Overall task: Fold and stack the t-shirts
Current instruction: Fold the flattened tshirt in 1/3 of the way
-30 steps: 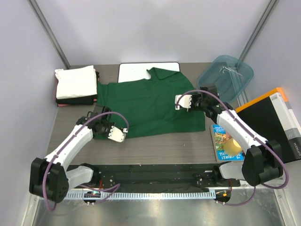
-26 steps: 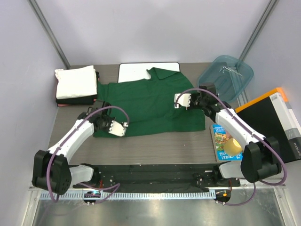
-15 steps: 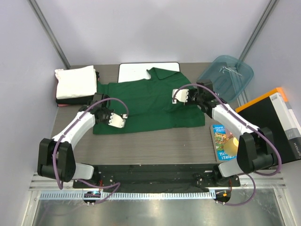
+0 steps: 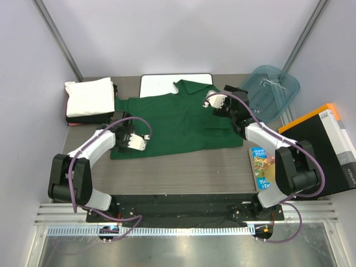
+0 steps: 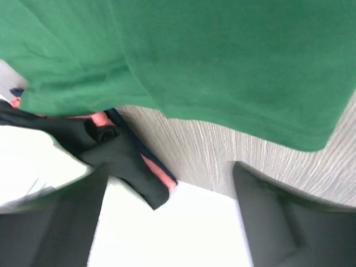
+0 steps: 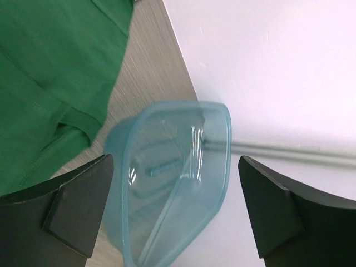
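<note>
The left gripper [image 4: 135, 142], spread and empty, hovers over an edge of the dark green t-shirt [image 4: 178, 119], the folded white and black t-shirts [image 4: 89, 100] beyond its fingertips, while the right gripper [image 4: 214, 101], spread wide and empty, has that shirt below and the teal tub [image 4: 267, 89] ahead.

The desk [image 4: 183, 167] has a grey wood-grain top with fine pale streaks, which show plainly in the left wrist view. Plain, pale lavender-white walls close it in on three sides: a back wall [image 4: 183, 33], a left wall [image 4: 28, 83] and a right wall [image 4: 334, 61]. A grey metal post [image 4: 58, 39] slants up at the far left corner and a second post [image 4: 305, 33] at the far right. Along the near edge lie a black mounting bar [image 4: 183, 201], a white toothed strip [image 4: 183, 230] and a sheet of brushed metal [image 4: 183, 253] with a dull glare. The light is soft and even, with faint shadows.
</note>
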